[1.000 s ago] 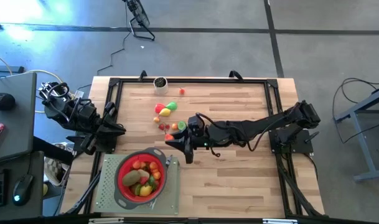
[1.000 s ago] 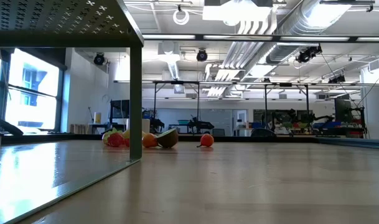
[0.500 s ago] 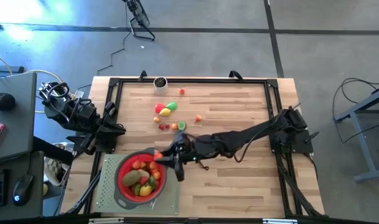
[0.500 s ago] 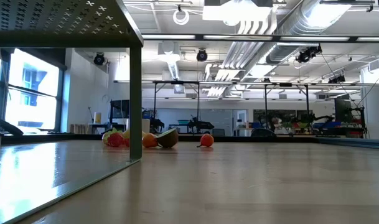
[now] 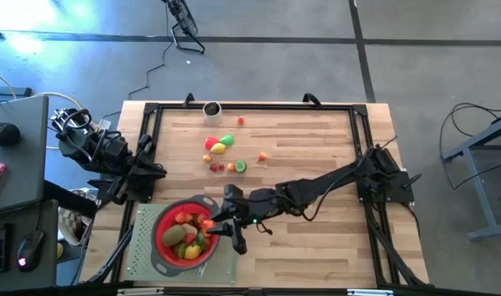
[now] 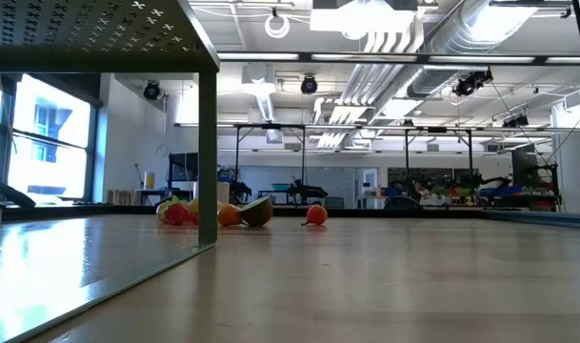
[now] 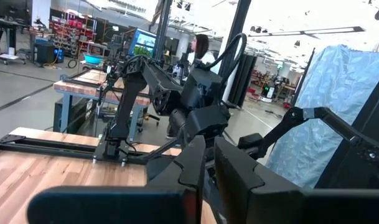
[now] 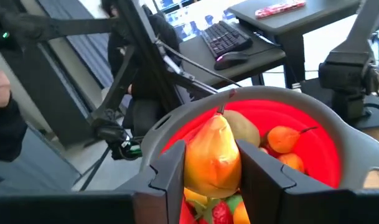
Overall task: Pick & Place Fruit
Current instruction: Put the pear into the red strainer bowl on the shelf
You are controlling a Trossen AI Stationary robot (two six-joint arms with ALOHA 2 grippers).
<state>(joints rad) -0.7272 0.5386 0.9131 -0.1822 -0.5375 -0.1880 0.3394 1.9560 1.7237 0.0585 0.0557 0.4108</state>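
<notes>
- The right gripper (image 8: 211,171) is pinching an orange-yellow pear (image 8: 213,154) over the red strainer (image 5: 161,238), which is holding several fruits (image 5: 187,233).
- The left gripper (image 7: 205,163), pressed together, is waiting at the table's left edge.
- More fruits (image 5: 221,146) are lying on the table (image 5: 316,148).

In the low view a post (image 6: 208,157) hides part of the fruit (image 6: 240,212); both arms are out of sight.

— How's the light?
— Bright and even from the ceiling lamps (image 6: 385,38); the floor (image 5: 258,20) carries a bluish glare.
— Any blur?
— The near tabletop (image 6: 366,286) goes soft in the low view, and the background behind the strainer (image 8: 338,134) looks perhaps slightly smeared.
</notes>
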